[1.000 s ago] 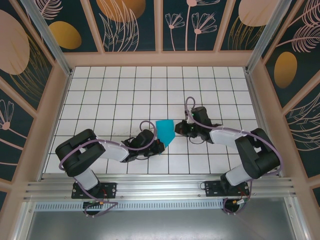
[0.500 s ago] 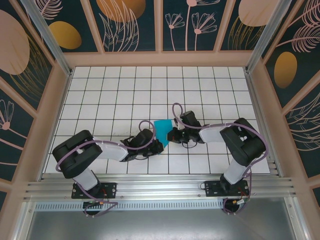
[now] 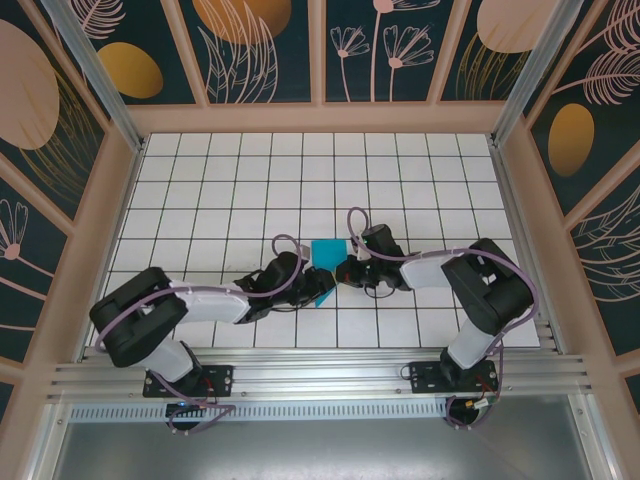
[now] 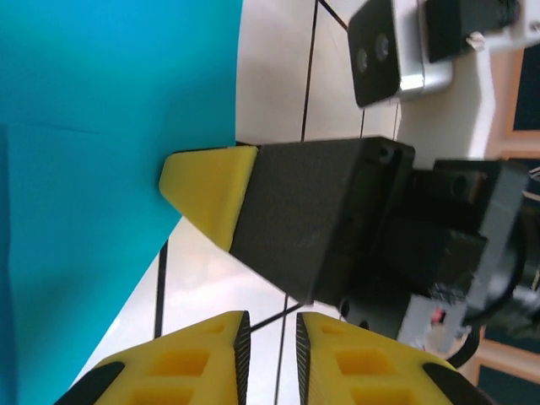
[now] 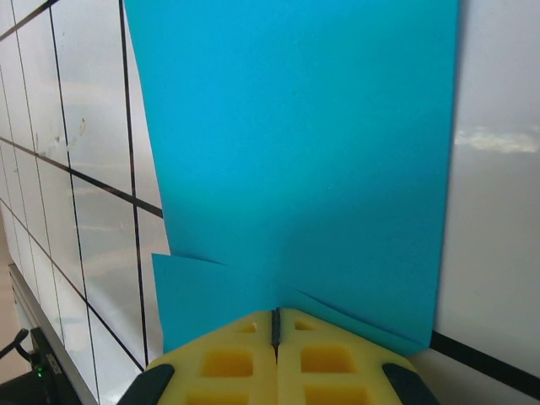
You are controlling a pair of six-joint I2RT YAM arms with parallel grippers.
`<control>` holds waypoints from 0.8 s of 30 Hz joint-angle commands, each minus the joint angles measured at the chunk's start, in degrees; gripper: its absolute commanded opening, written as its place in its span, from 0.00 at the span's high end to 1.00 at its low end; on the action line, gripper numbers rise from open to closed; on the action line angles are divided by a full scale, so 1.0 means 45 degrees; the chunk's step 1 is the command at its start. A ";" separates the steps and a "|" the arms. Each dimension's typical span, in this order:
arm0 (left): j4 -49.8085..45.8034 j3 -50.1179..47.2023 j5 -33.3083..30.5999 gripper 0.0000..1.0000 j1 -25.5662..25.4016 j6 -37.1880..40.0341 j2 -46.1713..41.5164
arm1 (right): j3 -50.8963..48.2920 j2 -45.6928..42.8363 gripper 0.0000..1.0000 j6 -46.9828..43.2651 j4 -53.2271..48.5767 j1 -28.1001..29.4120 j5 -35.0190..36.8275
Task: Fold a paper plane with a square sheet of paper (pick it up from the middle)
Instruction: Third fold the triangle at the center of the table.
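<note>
Shifted since a second ago: right gripper [image 3: 343,272], drawn leftward across the white tiled table [image 3: 230,180] and up against the right side of the thin teal-blue square sheet of paper [image 3: 324,252]; left gripper [image 3: 318,290], pushed forward and rightward to the sheet's near-left part, that arm's elbow swung further out to the left. Now partly hides the sheet's lower-left portion, as it did a second ago.

Lies flat on the tiles near the table's middle, between the two grippers, straight edge toward the far side, already creased smaller than a full square. From the right wrist, shows as a broad teal field [image 5: 295,152] with two folded-over corners near the camera, their slanting edges running in toward the fingertips.

Right gripper [image 5: 276,325]: clenched, yellow fingers pressed together with only a hairline seam between them, tips touching the sheet's near edge. Cannot tell whether any paper is nipped in that seam. From the left wrist, seen as a yellow tip [image 4: 207,190] on a black body, resting right at the sheet's [image 4: 101,126] edge where the straight side turns to a slant.

Left gripper [image 4: 270,354]: yellow fingers narrowly parted, bare tile and a dark grout line showing in the slit, nothing held; just beside the sheet's slanted edge.
</note>
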 commanded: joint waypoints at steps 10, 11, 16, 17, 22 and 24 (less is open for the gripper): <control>0.2990 -0.0066 0.0154 0.75 0.0048 -0.1929 0.2066 | -0.0800 -0.0251 0.97 0.0812 -0.0667 0.0155 0.1512; 0.2990 -0.0137 0.0171 0.75 0.0058 -0.2007 0.2141 | -0.0820 -0.0234 0.97 0.0829 -0.0678 0.0155 0.1532; 0.3194 -0.0455 0.0328 0.78 0.0057 -0.2191 0.2399 | -0.0850 -0.0194 0.97 0.0906 -0.0678 0.0155 0.1618; 0.3087 -0.0598 0.0141 0.81 0.0059 -0.2241 0.2303 | -0.0840 -0.0198 0.98 0.0913 -0.0692 0.0156 0.1683; 0.2255 -0.1093 -0.0825 0.87 0.0048 -0.2056 0.1716 | -0.0805 -0.0185 0.98 0.0913 -0.0737 0.0138 0.1728; 0.1926 -0.0843 -0.0705 0.89 0.0049 -0.1788 0.1733 | -0.0761 -0.0138 0.98 0.0867 -0.0770 0.0145 0.1728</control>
